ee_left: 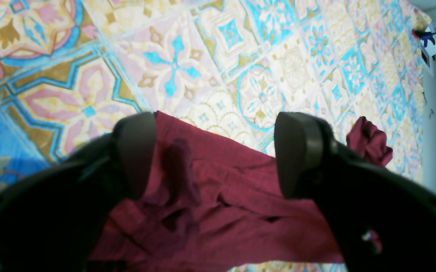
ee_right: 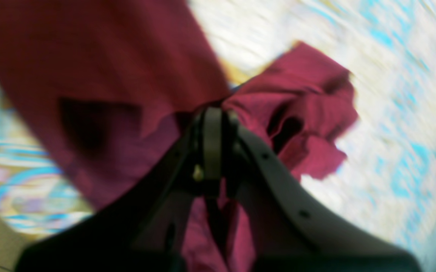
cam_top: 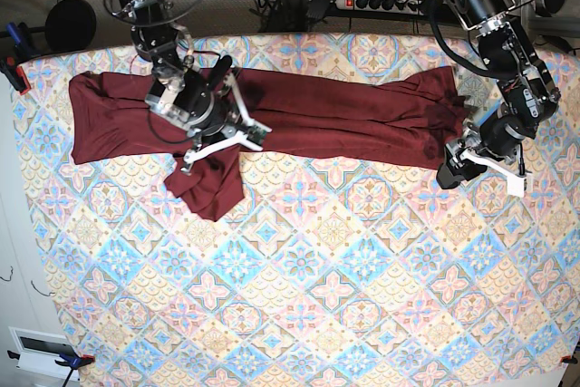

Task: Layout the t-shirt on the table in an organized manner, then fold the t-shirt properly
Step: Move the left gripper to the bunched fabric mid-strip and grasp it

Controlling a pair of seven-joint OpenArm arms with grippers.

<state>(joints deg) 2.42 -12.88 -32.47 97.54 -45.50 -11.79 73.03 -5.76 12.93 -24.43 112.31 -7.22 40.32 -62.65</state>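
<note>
Pinched shut on a fold of the t-shirt (cam_top: 299, 111), the right gripper (cam_top: 210, 136) sits over the garment's near edge on the left of the base view, its arm reaching down from the far edge of the table (cam_top: 326, 296) and its white finger frames angled toward the near side; in the right wrist view the dark pads meet edge to edge at the right gripper (ee_right: 212, 113) with maroon cloth bunched around and beneath them, though that view is blurred; the left gripper (cam_top: 458, 166) hangs at the opposite end of the shirt, on the right of the base view, its arm bent down from the far right corner; in the left wrist view its two dark fingers (ee_left: 138, 151) stand wide apart with nothing between them but the wrinkled cloth lying below, so the left gripper (ee_left: 218, 155) is spread and holds nothing; whether its tips touch the cloth cannot be told.

Counted: two arms, two grippers, one t-shirt (ee_left: 218, 204), one table; the shirt lies stretched in a long band across the far part of the table, one flap hanging toward the near side below the right gripper, one small crumpled end (ee_left: 369, 141) beside the left gripper.

No readable writing or brand shows on the shirt or the patterned tablecloth.
</note>
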